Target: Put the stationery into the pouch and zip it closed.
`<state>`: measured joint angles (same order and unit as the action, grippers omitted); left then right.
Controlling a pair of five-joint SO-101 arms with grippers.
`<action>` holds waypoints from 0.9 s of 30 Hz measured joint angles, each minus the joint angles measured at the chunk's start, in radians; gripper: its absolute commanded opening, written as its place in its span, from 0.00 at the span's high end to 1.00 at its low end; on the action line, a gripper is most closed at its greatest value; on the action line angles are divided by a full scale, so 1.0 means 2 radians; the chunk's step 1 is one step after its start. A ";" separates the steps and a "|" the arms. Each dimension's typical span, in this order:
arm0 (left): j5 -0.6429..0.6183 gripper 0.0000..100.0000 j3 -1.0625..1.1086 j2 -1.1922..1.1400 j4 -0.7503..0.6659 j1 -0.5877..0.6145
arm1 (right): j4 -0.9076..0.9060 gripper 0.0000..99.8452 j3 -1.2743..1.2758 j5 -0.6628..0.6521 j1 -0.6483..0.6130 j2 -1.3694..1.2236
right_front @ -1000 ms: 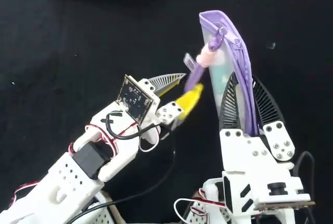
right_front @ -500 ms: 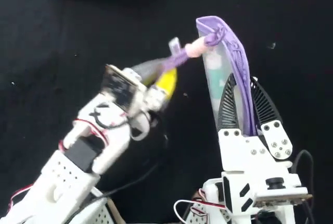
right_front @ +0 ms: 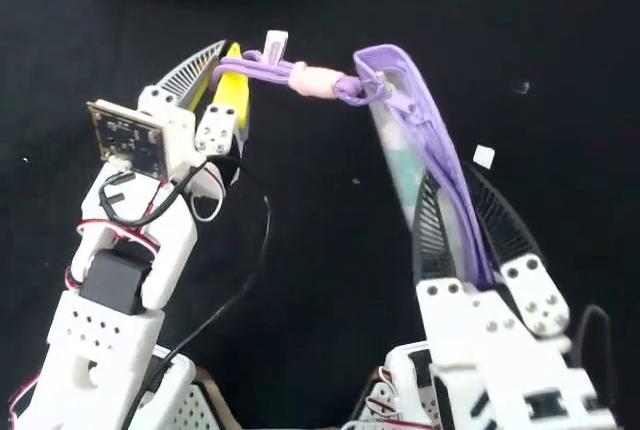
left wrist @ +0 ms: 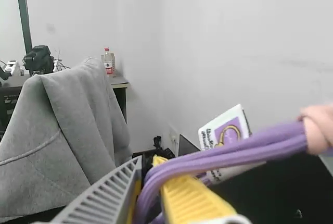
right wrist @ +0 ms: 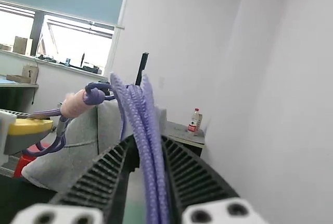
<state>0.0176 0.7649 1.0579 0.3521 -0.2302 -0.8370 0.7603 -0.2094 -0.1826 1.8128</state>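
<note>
A purple zip pouch [right_front: 415,135] is held up in the air above the black table, its zipper side up. My right gripper [right_front: 452,188] is shut on the pouch's near end, and the purple zipper edge [right wrist: 147,146] runs between its ribbed fingers. A purple pull cord [right_front: 270,72] with a pink bead [right_front: 318,82] and a white tag [right_front: 276,45] stretches from the pouch's far end to my left gripper [right_front: 228,58]. That gripper is shut on the cord [left wrist: 223,153], pinched between the grey and yellow fingers. The pouch's clear side shows white and teal.
A small white piece [right_front: 483,157] lies on the black table [right_front: 120,20] just right of the pouch. A grey garment over a chair [left wrist: 57,130] and a white wall stand beyond the table.
My left gripper has swung away to the far left with the cord, pulling it taut. The pouch's far end bent toward it. The small white piece now shows beside the pouch.
</note>
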 measured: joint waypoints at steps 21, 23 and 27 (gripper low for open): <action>0.035 0.97 0.084 -0.071 -0.140 0.097 | -0.019 0.99 -0.056 -0.028 -0.002 -0.001; 0.035 0.97 0.070 -0.105 -0.140 0.099 | -0.020 0.99 -0.056 -0.028 -0.002 -0.001; 0.035 0.97 0.037 -0.173 -0.140 0.110 | -0.020 0.99 -0.056 -0.028 -0.002 -0.001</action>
<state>0.0882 0.8385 0.7127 0.0713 -0.0092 -0.8769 0.6483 -0.2662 -0.1872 1.8113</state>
